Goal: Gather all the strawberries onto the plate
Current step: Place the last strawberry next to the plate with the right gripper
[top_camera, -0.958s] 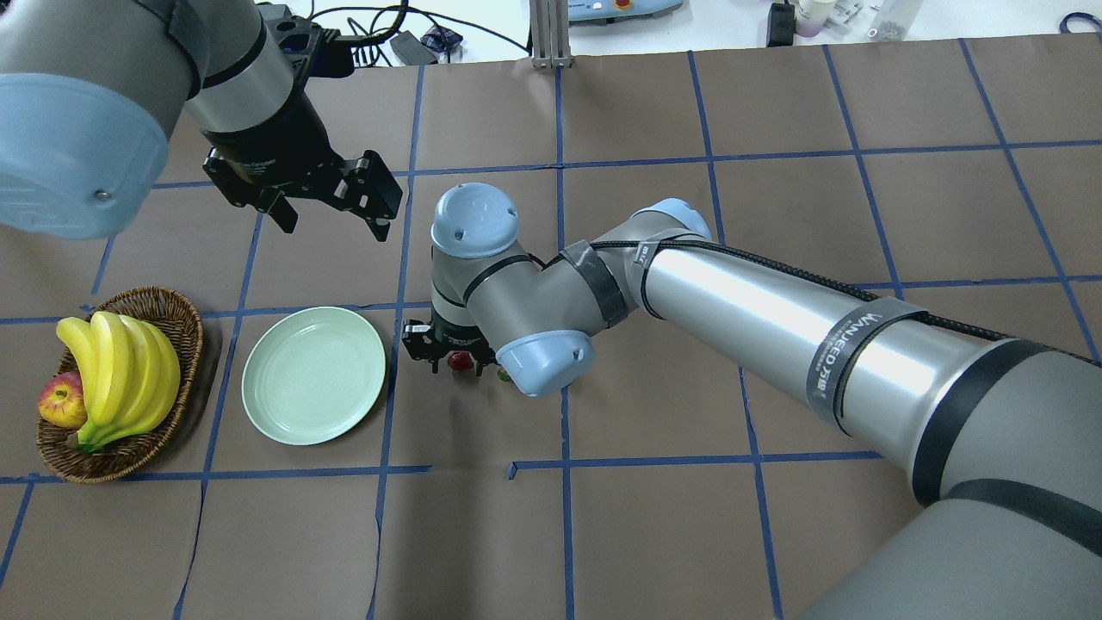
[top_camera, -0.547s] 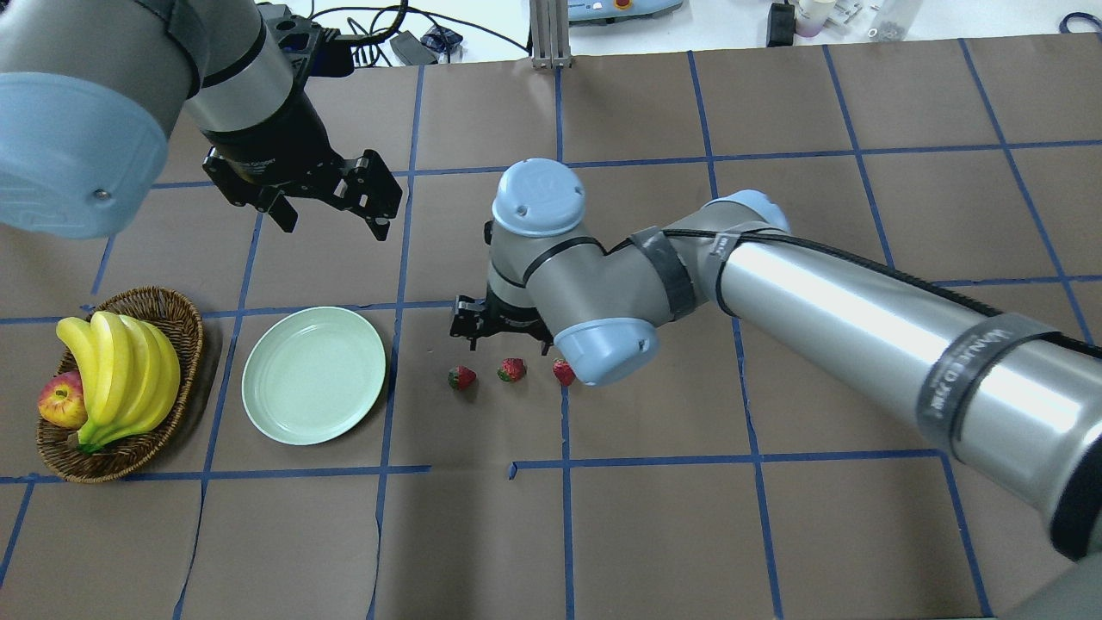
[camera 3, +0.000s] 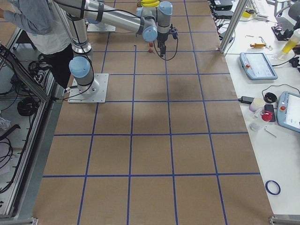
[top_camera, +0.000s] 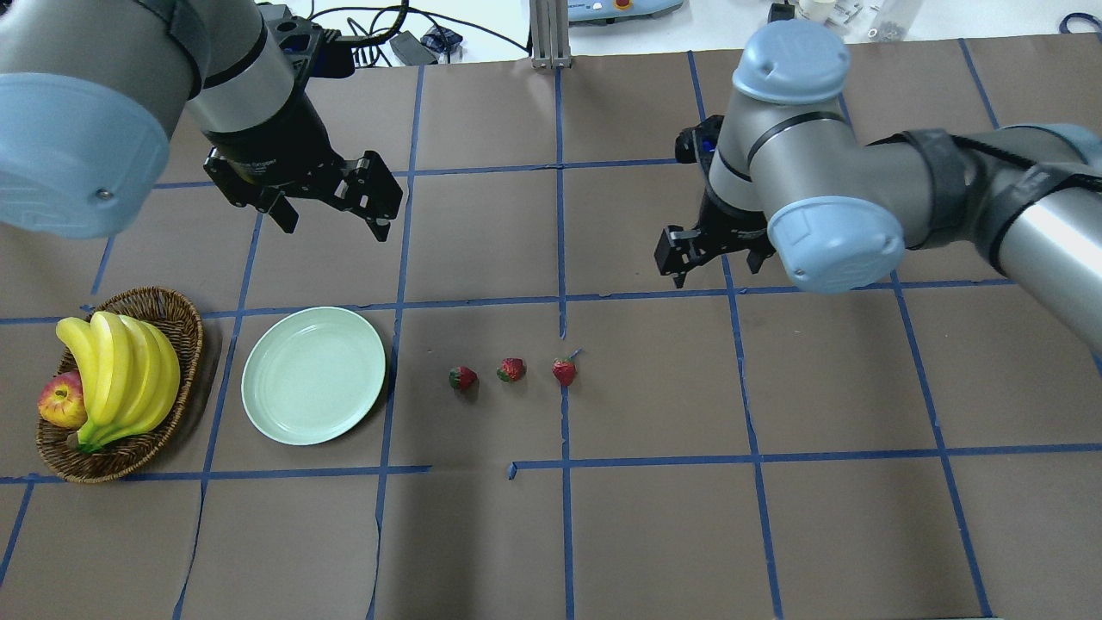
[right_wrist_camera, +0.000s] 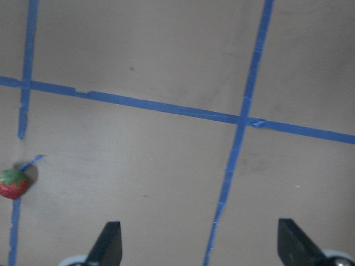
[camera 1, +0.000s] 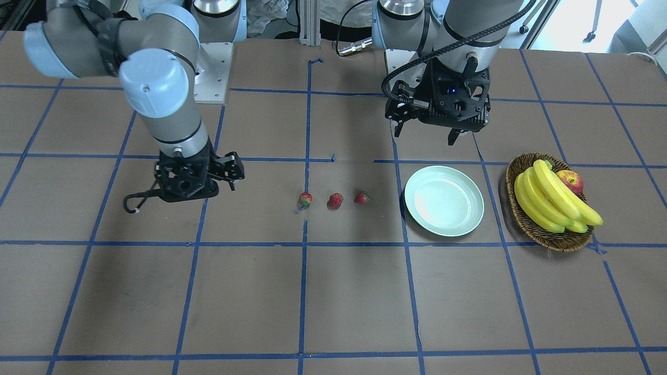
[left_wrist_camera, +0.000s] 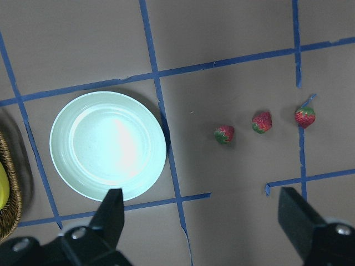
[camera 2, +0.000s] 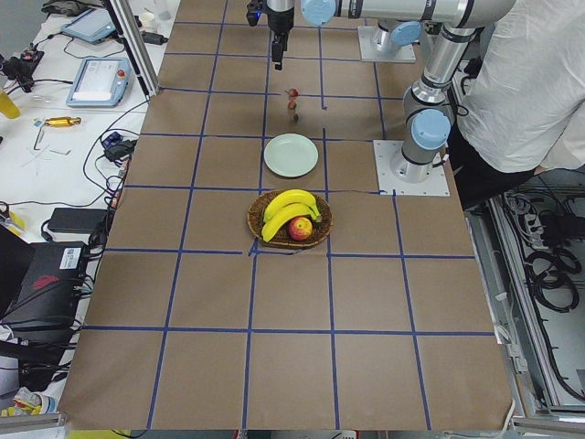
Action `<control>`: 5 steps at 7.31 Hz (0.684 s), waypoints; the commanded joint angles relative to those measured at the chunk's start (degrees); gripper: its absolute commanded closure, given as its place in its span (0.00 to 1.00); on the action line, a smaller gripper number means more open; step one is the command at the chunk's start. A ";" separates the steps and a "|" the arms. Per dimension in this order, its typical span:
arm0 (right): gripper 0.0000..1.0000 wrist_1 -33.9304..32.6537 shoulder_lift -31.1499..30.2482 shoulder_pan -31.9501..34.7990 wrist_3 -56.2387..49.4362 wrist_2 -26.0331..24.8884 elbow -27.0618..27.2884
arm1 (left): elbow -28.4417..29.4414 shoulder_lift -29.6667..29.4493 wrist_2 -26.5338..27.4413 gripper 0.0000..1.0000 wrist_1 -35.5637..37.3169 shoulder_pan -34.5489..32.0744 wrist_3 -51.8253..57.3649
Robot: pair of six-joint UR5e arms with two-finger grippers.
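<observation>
Three small red strawberries [top_camera: 462,377] [top_camera: 511,369] [top_camera: 564,372] lie in a row on the brown table, right of the pale mint plate [top_camera: 313,375], which holds nothing. They show again in the front view [camera 1: 335,200] and the left wrist view [left_wrist_camera: 262,122], beside the plate [left_wrist_camera: 108,145]. My left gripper [top_camera: 334,228] hangs open above the table, beyond the plate. Open and holding nothing, my right gripper [top_camera: 719,263] hovers beyond and to the right of the row. Only one strawberry [right_wrist_camera: 13,183] shows in its wrist view.
A wicker basket [top_camera: 185,312] with bananas [top_camera: 120,379] and an apple [top_camera: 60,400] stands left of the plate. Blue tape lines grid the table. A person [camera 2: 530,82] stands by the robot's base. Cables and devices lie past the far edge.
My right arm has risen from the strawberries and swung away to the right, leaving all three uncovered in a row. The left arm has not moved.
</observation>
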 commanded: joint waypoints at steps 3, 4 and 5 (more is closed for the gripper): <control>0.00 25.10 -6.22 -2.34 -3.64 6.03 -18.62 | -0.08 -0.07 0.00 0.00 0.09 -0.01 -0.06; 0.00 30.48 -6.22 -2.34 -1.98 6.06 -22.00 | -0.08 -0.16 0.00 0.00 0.00 -0.01 -0.06; 0.00 30.36 -6.30 -2.26 1.25 5.72 -21.95 | -0.17 -0.25 0.00 0.00 0.09 -0.01 -0.06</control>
